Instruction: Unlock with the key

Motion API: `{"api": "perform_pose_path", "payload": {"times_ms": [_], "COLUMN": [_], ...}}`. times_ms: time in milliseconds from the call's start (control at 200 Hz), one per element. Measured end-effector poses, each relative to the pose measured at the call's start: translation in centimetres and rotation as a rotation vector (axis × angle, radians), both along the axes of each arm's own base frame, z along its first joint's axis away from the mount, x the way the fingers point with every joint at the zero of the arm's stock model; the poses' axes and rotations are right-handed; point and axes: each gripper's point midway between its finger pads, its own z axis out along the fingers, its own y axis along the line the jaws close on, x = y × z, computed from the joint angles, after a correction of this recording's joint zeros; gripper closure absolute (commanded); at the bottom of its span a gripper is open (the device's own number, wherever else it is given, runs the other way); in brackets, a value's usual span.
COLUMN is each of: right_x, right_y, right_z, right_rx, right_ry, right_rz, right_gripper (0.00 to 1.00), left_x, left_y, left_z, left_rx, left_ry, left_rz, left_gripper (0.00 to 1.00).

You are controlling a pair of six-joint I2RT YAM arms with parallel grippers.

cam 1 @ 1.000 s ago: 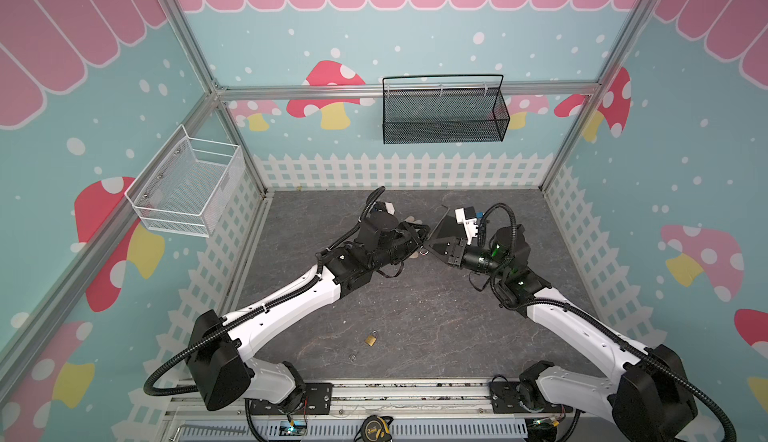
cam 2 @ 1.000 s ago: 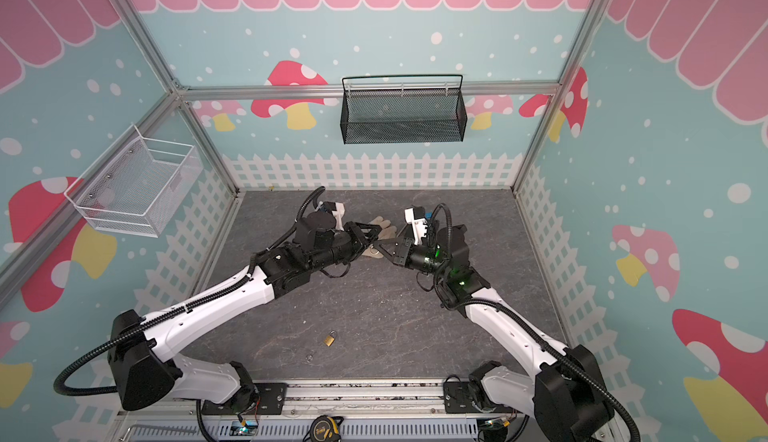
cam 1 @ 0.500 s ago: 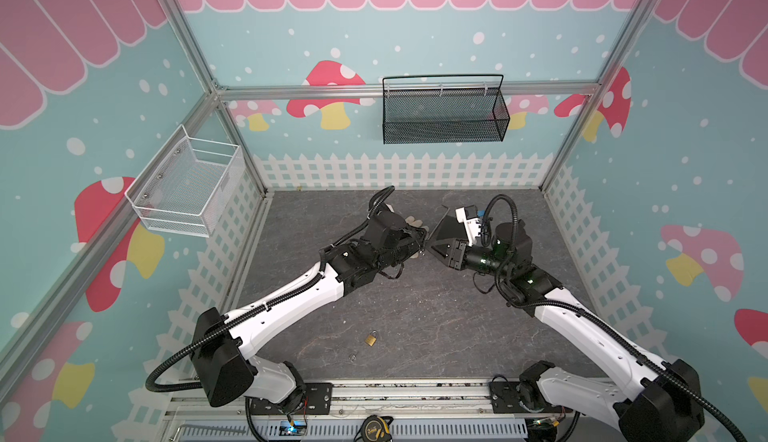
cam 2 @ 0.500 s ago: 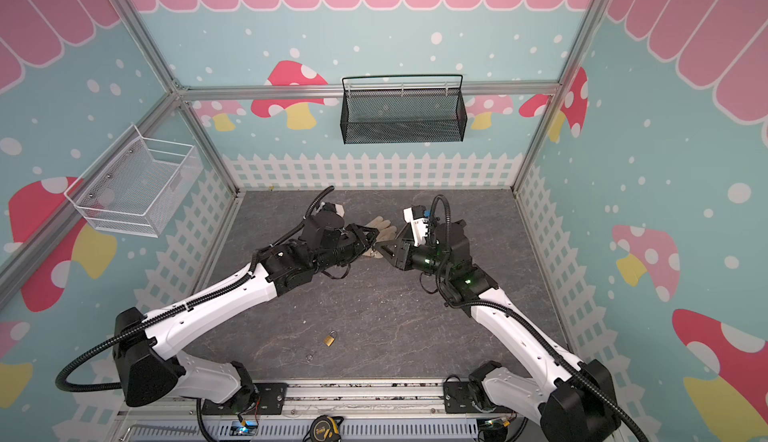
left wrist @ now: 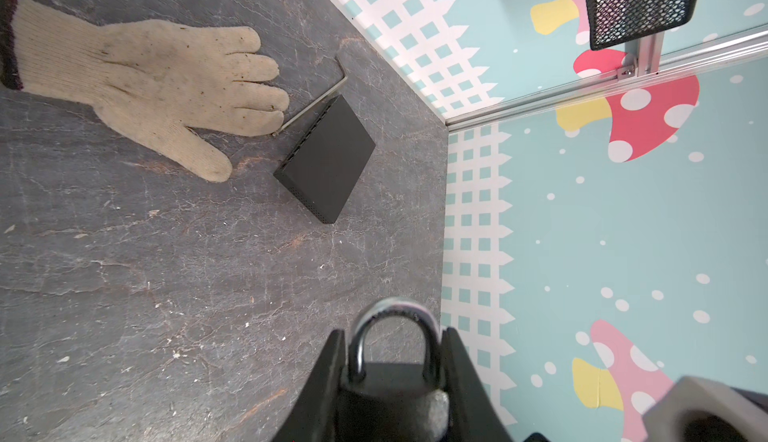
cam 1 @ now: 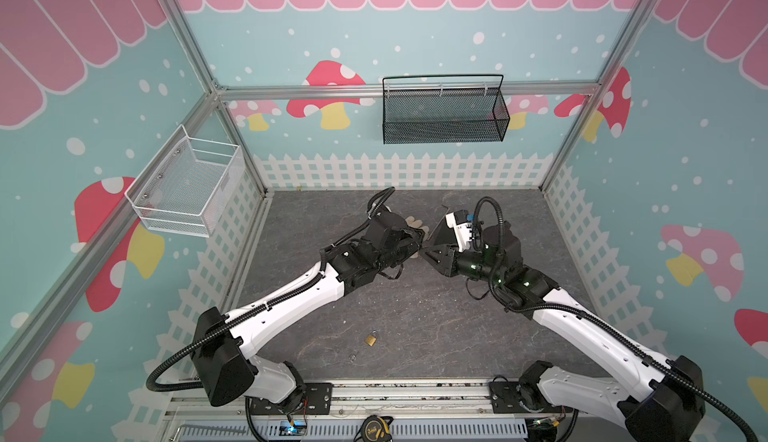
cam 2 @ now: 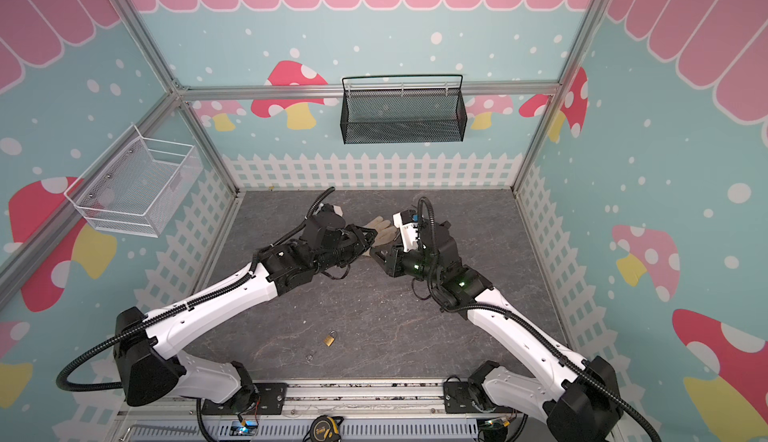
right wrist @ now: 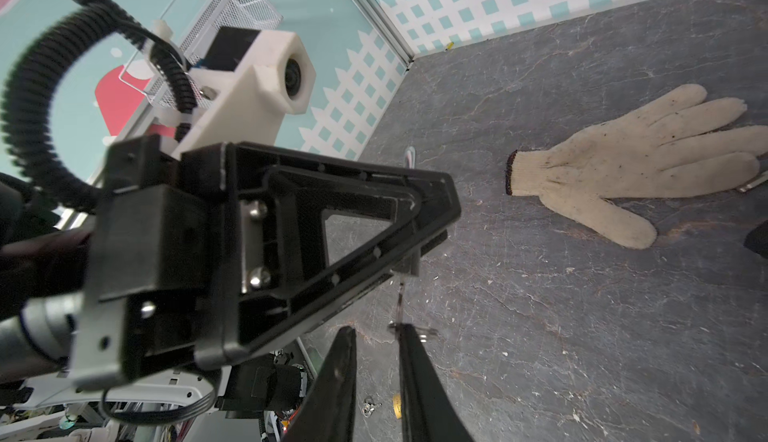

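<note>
Clamping a dark padlock with a silver shackle [left wrist: 390,390], the left gripper [left wrist: 394,332] faces the right gripper [right wrist: 376,330], whose jaws stand narrowly apart. A thin metal key [right wrist: 401,298] runs from one of its fingertips up to the padlock. A cream knit glove [left wrist: 145,82], a flat black box [left wrist: 328,157] and an L-shaped hex key [left wrist: 316,105] lie just behind. A small brass padlock [cam 1: 371,339] lies well apart, near the front. A black mesh basket [cam 1: 444,115] and a white wire basket [cam 1: 187,190] hang on the walls.

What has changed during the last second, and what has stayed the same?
Both arms shifted only slightly, so the left gripper, shut on the padlock, and the right gripper still meet tip to tip, with the key between them. The right gripper's jaws stand slightly apart. The glove, black box and loose brass lock stayed put.
</note>
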Motion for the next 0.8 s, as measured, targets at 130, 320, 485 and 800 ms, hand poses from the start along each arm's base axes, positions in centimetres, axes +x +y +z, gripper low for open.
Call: {"api": "perform_pose_path", "payload": {"times_ms": [130, 320, 485, 800], "right_x": [0.2, 0.4, 0.6, 1.1], "right_y": [-0.2, -0.2, -0.2, -0.4], "right_z": [-0.5, -0.6, -0.3, 1.0], "right_rx": [-0.03, -0.048, -0.063, -0.112], "right_ry": [-0.008, -0.029, -0.056, -0.138], "right_rz": [-0.028, -0.039, -0.049, -0.069], "right_gripper": [0.86, 0.95, 1.0, 1.0], "left_x": [0.0, 0.0, 0.0, 0.1], "left_y": [0.0, 0.0, -0.1, -0.2], "left_z": [0.0, 0.0, 0.1, 1.3], "left_rx": [-0.005, -0.01, -0.017, -0.069], "left_ry": [0.004, 0.006, 0.009, -0.008], "left_rz": [0.004, 0.006, 0.006, 0.025], "left_gripper": [1.0, 1.0, 1.0, 1.0]}}
